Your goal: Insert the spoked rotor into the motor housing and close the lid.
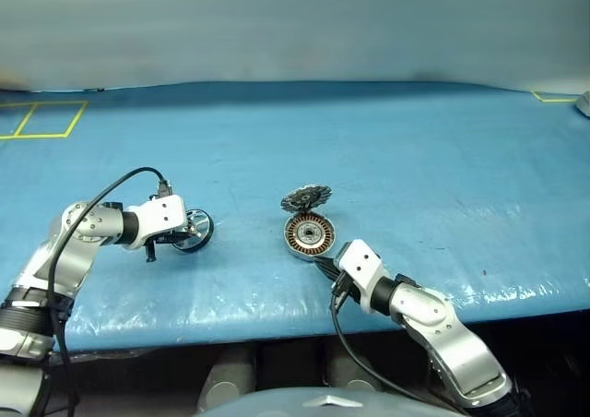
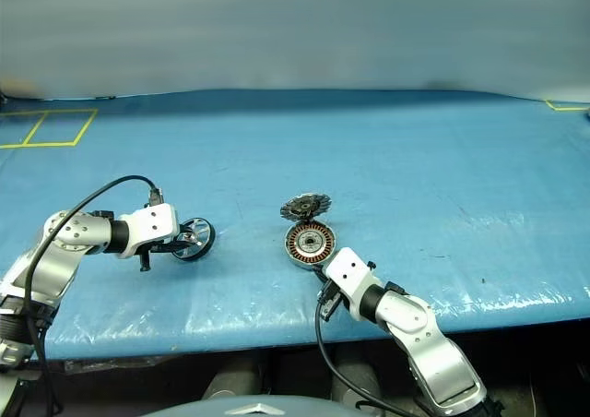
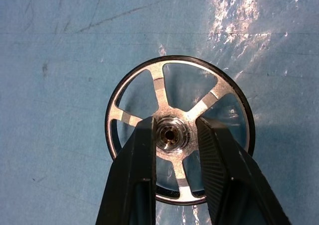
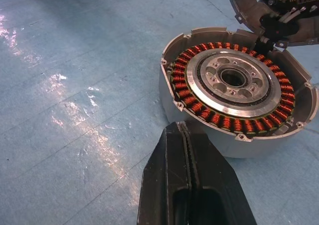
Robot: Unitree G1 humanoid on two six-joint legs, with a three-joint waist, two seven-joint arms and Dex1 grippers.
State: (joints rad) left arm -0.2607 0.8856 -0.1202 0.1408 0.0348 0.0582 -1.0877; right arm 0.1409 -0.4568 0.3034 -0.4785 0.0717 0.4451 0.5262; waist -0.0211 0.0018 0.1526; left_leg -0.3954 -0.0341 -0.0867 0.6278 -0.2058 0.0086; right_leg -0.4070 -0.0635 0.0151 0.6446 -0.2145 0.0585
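Left fingers (image 3: 172,180) seem clamped on the rotor's (image 3: 179,133) hub; right fingers (image 4: 189,185) together. Next: carry it right to the housing (image 4: 237,88).

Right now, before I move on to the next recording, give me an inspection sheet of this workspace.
Surface: blue sheet covers the table; glossy and wrinkled toward the near edge.
Spoked rotor: on the sheet at the robot's left, its hub between the left gripper's fingers.
Motor housing: mid-table, open, copper coils showing, no rotor inside.
Lid: propped tilted on the housing's far rim, not closed.
Clutter: nothing seen.
Left gripper: fingers close on either side of the rotor hub.
Right gripper: shut, empty, just short of the housing's near wall.
Cables: black cable loops above the left wrist; another hangs beneath the right.
Surroundings: yellow tape lines at the far left.
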